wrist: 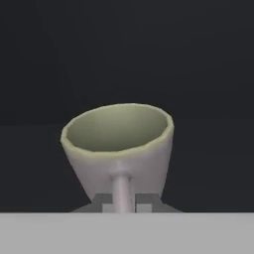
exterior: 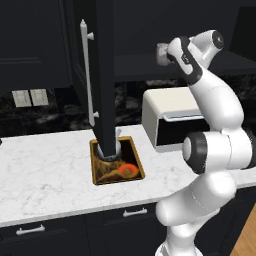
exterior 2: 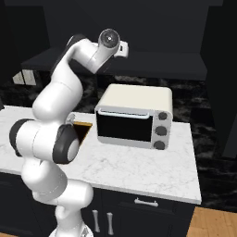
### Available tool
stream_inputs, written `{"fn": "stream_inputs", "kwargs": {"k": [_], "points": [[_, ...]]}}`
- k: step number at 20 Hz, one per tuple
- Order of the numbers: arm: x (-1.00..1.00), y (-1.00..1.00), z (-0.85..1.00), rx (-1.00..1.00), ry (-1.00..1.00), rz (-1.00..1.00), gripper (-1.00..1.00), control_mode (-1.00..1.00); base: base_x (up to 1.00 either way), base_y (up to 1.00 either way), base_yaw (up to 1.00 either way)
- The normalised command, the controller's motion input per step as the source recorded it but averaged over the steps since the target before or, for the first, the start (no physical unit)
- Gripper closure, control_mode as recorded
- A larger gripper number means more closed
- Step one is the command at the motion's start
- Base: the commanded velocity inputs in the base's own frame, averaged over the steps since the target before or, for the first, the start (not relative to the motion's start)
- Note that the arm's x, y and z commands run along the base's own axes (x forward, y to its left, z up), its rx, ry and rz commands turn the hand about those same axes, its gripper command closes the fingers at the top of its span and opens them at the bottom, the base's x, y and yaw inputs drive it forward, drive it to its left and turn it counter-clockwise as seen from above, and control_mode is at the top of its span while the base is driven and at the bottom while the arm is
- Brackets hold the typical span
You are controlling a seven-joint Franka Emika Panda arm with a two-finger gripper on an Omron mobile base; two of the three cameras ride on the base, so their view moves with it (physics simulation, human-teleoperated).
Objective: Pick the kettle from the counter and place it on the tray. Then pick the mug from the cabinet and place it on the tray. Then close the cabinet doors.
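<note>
- Down on the tray (exterior: 136, 155), atop the marble surface (exterior: 45, 165), the kettle (exterior: 109, 151) already sits, half hidden behind an open cabinet door (exterior: 106, 70).
- Up in the cabinet (exterior 2: 152, 65), the gripper (wrist: 123, 204) pinches the mug (wrist: 119, 144) by its handle.
- Left, I'd judge: carrying it down, shutting doors.

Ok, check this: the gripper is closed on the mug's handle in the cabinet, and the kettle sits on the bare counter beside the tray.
One thing is wrong: the kettle sits on the tray, not on the bare counter beside it, as the left base view shows. The gripper is indeed closed on the mug's handle in the cabinet.
</note>
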Motion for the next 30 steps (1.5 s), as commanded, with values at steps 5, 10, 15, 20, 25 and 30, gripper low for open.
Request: {"fn": "stream_inputs", "kwargs": {"k": [5, 10, 15, 20, 25, 30], "points": [[-0.02, 0.0, -0.11, 0.0, -0.16, 0.0, 1.0, -1.0, 0.0, 0.0, 0.0], [-0.4, -0.02, 0.0, 0.0, -0.13, 0.0, 1.0, -1.0, 0.0, 0.0, 0.0], [-0.99, -0.06, 0.12, 0.0, -0.07, 0.14, 1.0, -1.0, 0.0, 0.0, 0.0], [-0.94, 0.09, 0.2, 0.0, 0.0, 0.31, 1.0, -1.0, 0.0, 0.0, 0.0], [-0.95, 0.39, 0.12, -0.03, 0.0, 0.32, 1.0, -1.0, 0.0, 0.0, 0.0], [-0.72, 0.61, -0.12, -0.07, 0.0, 0.26, 1.0, -1.0, 0.0, 0.0, 0.0]]}}
